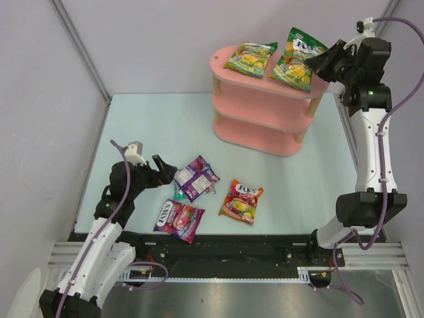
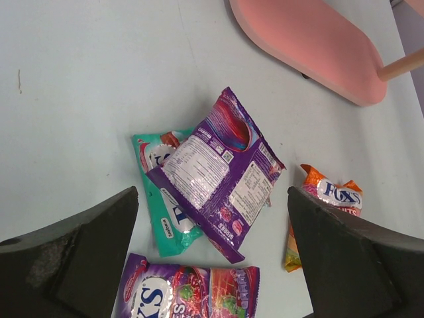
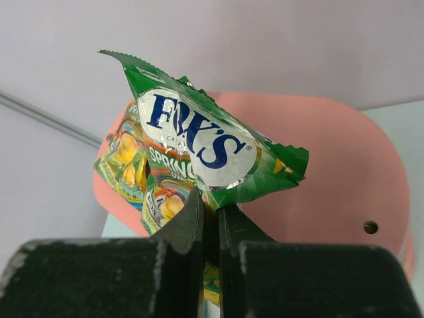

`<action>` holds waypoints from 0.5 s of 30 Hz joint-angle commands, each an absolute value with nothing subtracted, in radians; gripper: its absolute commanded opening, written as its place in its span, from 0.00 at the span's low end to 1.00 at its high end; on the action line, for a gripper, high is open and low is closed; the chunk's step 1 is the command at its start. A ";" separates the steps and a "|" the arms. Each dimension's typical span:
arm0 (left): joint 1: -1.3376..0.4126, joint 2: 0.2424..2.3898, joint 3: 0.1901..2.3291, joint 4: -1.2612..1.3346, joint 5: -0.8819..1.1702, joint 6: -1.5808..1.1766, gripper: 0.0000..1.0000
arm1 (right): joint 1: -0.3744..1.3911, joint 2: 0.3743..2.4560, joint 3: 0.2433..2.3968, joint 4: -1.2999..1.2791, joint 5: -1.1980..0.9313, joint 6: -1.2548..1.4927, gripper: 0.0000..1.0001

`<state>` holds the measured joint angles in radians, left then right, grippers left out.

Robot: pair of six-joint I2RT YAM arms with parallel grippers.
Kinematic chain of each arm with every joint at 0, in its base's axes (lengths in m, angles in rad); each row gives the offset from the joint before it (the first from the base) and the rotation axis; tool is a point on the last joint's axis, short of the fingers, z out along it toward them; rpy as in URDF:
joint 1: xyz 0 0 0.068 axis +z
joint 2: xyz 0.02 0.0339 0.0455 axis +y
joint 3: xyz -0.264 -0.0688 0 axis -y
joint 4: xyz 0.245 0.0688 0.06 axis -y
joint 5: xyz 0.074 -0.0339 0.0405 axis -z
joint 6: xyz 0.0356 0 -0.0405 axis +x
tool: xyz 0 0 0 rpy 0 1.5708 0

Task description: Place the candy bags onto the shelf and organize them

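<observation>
One green bag (image 1: pixel 250 58) lies on the shelf (image 1: pixel 220 67) top, its twin (image 3: pixel 199 142) is pinched by the right gripper (image 3: pixel 211 212) (to go beside it), and the left gripper (image 1: pixel 165 170) hangs wide open, aimed at a purple bag (image 2: pixel 218 179).

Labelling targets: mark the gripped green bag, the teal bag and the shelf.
gripped green bag (image 3: pixel 199 142), right wrist view, white logo.
teal bag (image 2: pixel 167 225), left wrist view, exposed lower strip.
shelf (image 1: pixel 262 106), top view, middle tier's rim.

Teal bag (image 2: pixel 169 228) mostly hidden under reversed purple bag (image 2: pixel 215 175); front-facing purple bag (image 2: pixel 189 291) cut off at lower frame edge.
</observation>
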<state>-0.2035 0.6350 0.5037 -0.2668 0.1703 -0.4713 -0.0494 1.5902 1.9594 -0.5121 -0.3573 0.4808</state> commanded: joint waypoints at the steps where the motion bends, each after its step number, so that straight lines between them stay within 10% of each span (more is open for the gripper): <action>1: -0.207 0.638 0.500 -0.232 0.193 -0.489 1.00 | -0.049 1.589 2.034 -0.463 -0.482 0.537 0.00; 15: -0.207 0.638 0.499 -0.233 0.193 -0.489 1.00 | -0.054 1.654 2.013 -0.407 -0.511 0.578 0.00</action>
<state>-0.2035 0.6415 0.5030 -0.2604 0.1722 -0.4713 -0.0502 1.6337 1.9709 -0.4870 -0.4789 0.5503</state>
